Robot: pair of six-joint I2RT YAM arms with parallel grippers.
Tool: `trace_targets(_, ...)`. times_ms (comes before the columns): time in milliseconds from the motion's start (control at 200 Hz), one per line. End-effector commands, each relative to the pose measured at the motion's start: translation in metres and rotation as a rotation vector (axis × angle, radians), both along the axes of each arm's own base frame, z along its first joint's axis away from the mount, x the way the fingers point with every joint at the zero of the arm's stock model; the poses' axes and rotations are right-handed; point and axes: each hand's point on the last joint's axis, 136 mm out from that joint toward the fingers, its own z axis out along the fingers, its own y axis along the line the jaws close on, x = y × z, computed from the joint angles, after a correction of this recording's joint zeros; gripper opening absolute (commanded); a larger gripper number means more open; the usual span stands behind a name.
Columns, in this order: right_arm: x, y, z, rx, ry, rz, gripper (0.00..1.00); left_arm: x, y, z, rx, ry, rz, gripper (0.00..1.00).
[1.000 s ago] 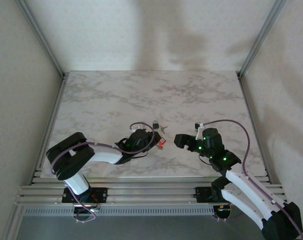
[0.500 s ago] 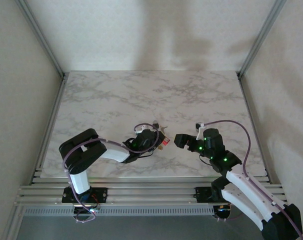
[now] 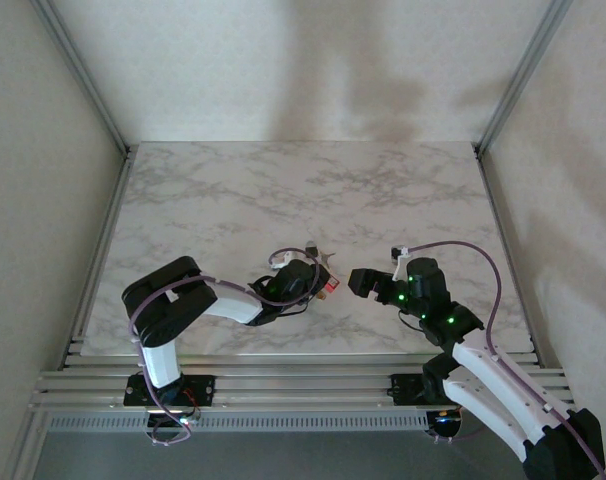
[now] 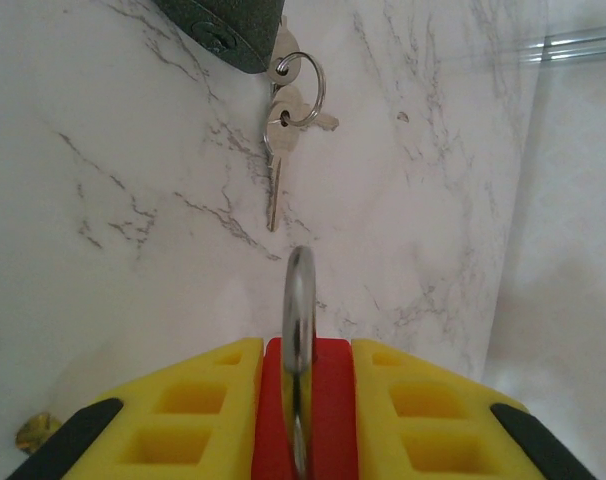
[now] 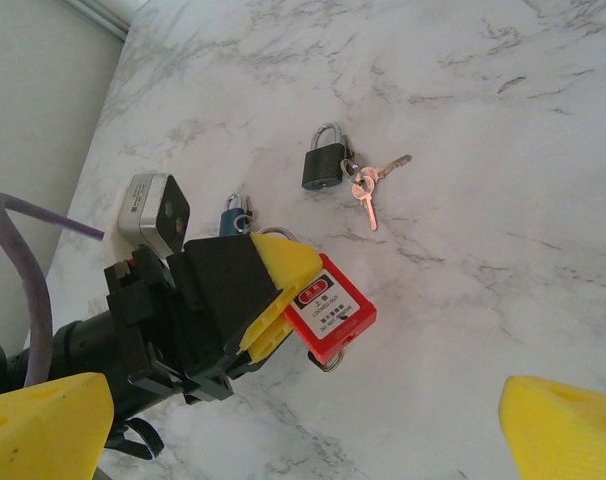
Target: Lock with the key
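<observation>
My left gripper (image 3: 316, 281) (image 4: 305, 365) is shut on a red padlock (image 3: 329, 285) (image 4: 335, 400) (image 5: 328, 305), which sticks out past its yellow fingers (image 5: 283, 262). A metal loop (image 4: 299, 300) stands edge-on over the red body. The padlock's white label faces the right wrist camera, and a small metal ring (image 5: 328, 362) shows under its lower edge. A dark padlock (image 5: 323, 165) (image 4: 228, 30) lies on the marble beyond, with keys on a ring (image 5: 368, 185) (image 4: 278, 150) beside it. My right gripper (image 3: 361, 281) (image 5: 303, 430) stands wide open just right of the red padlock, holding nothing.
A blue padlock (image 5: 233, 215) lies behind my left gripper. The marble table (image 3: 403, 190) is bordered by metal rails at its left edge (image 3: 108, 240) and near edge (image 3: 303, 385), with plain walls around.
My left arm has swung a little to the right, carrying the red padlock closer to the right gripper. The right gripper has opened slightly wider.
</observation>
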Motion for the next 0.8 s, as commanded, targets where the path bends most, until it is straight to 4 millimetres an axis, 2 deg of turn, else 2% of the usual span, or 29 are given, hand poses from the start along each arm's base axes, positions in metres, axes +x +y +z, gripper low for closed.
trace_targets(0,0.000,0.000,0.000,0.016,0.001,-0.005,0.99,0.002,-0.005,0.001,0.007,0.000,0.010,0.00)
trace_targets(586,-0.001,0.000,-0.001,0.018,0.004,-0.002,0.99,-0.001,-0.006,-0.011,0.017,0.030,0.000,0.08)
trace_targets(796,0.000,0.000,0.000,0.021,0.003,-0.003,0.99,-0.001,-0.004,-0.009,0.019,0.027,0.003,0.20)
